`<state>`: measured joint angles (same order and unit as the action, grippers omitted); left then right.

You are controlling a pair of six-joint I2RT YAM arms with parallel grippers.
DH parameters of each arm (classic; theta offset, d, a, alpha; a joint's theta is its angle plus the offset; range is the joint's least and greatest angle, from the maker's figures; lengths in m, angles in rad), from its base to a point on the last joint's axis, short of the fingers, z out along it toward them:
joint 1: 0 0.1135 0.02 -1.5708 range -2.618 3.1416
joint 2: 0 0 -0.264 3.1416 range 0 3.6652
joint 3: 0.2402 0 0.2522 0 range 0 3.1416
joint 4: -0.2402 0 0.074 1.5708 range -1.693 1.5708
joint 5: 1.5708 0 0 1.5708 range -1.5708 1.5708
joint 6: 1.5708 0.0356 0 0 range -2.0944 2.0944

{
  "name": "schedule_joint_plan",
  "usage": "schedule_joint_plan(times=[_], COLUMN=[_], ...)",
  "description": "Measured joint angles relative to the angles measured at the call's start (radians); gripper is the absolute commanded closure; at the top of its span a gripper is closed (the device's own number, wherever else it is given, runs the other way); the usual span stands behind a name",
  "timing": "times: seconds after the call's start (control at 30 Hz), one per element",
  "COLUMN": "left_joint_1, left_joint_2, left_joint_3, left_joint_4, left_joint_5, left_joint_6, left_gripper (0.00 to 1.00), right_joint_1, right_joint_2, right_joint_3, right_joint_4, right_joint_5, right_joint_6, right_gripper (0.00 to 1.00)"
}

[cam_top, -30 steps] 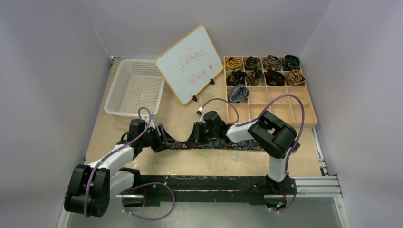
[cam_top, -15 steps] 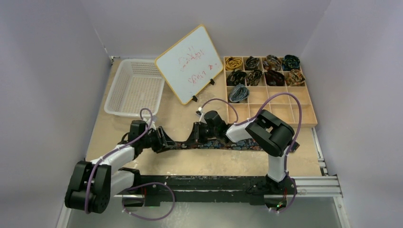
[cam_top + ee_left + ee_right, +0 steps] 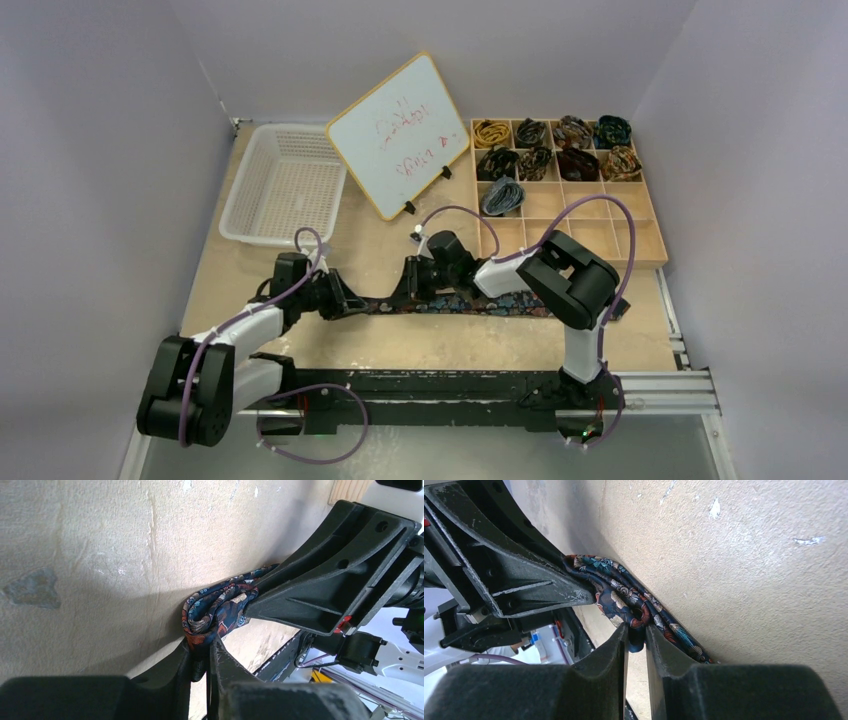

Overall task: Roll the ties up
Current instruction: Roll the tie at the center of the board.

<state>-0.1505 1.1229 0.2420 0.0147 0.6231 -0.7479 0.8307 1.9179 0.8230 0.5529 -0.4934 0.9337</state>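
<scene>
Pinching the long navy floral fabric necktie point(image 3: 216, 606) close together, the left gripper point(image 3: 202, 652) and the right gripper point(image 3: 636, 636) each clamp a bunched fold on the beige counter point(image 3: 100, 555).

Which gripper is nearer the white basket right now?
Left. The left gripper is just off the near right corner of the basket. The right gripper is farther right, on the near side of the whiteboard. Both jaws grip the tie.

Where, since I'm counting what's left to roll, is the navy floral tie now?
In the top view the navy floral tie lies stretched along the table's near middle, pinched by the left end effector and right end effector, below the whiteboard.
</scene>
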Motion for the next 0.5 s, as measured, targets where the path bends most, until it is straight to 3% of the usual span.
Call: schedule_joint_plan(times=[0.1, 0.3, 0.5], left_joint_1=[0.000, 0.000, 0.000], left_joint_2=[0.003, -0.002, -0.035], left_joint_3=[0.001, 0.007, 0.033], left_joint_4=[0.000, -0.008, -0.050], left_joint_5=[-0.004, -0.015, -0.035], left_joint_6=[0.000, -0.001, -0.004], left_gripper=[0.99, 1.00, 1.00], right_joint_1=[0.000, 0.000, 0.002], right_joint_2=[-0.006, -0.073, -0.156], right_joint_3=[0.011, 0.026, 0.042], right_joint_4=[-0.021, -0.121, -0.190], right_joint_5=[0.000, 0.040, 0.089], right_joint_6=[-0.011, -0.068, -0.103], right_gripper=[0.71, 0.60, 0.71])
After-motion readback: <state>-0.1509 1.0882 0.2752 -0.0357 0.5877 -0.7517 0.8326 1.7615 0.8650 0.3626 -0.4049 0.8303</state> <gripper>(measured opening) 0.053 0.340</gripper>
